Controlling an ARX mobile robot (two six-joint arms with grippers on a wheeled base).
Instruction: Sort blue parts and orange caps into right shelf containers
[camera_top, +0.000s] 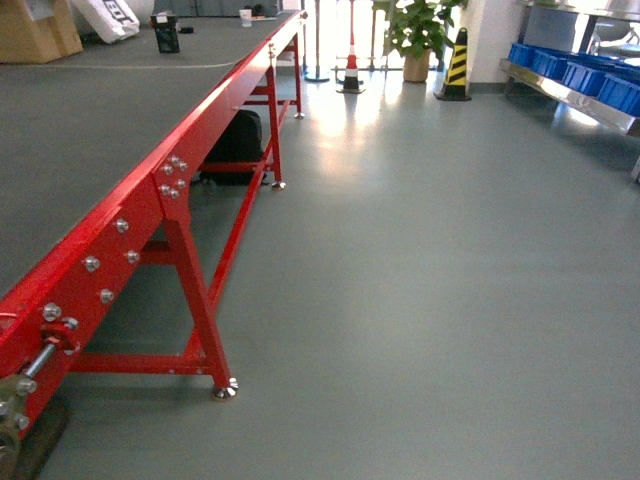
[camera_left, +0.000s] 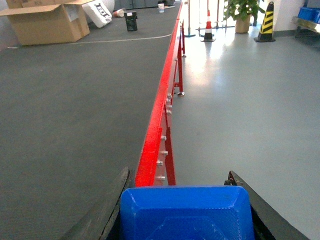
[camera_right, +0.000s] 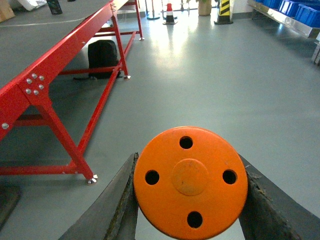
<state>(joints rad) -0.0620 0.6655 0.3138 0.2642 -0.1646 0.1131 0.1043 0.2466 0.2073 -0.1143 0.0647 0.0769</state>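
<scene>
In the left wrist view a blue part (camera_left: 185, 214) fills the bottom of the frame, pinched between the two dark fingers (camera_left: 102, 215) of my left gripper (camera_left: 185, 210), which is shut on it above the red conveyor rail. In the right wrist view my right gripper (camera_right: 190, 182) is shut on an orange cap (camera_right: 190, 180), whose flat holed face points at the camera. The right shelf containers (camera_top: 575, 72) are blue crates standing on the steel shelf (camera_top: 560, 95) at the far right of the head view. Neither gripper shows in the head view.
A long red-framed conveyor (camera_top: 150, 205) with a grey belt runs along the left. A black bag (camera_top: 235, 145) lies under it. Striped cones (camera_top: 456, 66) and a potted plant (camera_top: 418, 35) stand at the far end. Cardboard boxes (camera_left: 47, 22) sit on the belt. Open grey floor (camera_top: 430, 280) lies between conveyor and shelf.
</scene>
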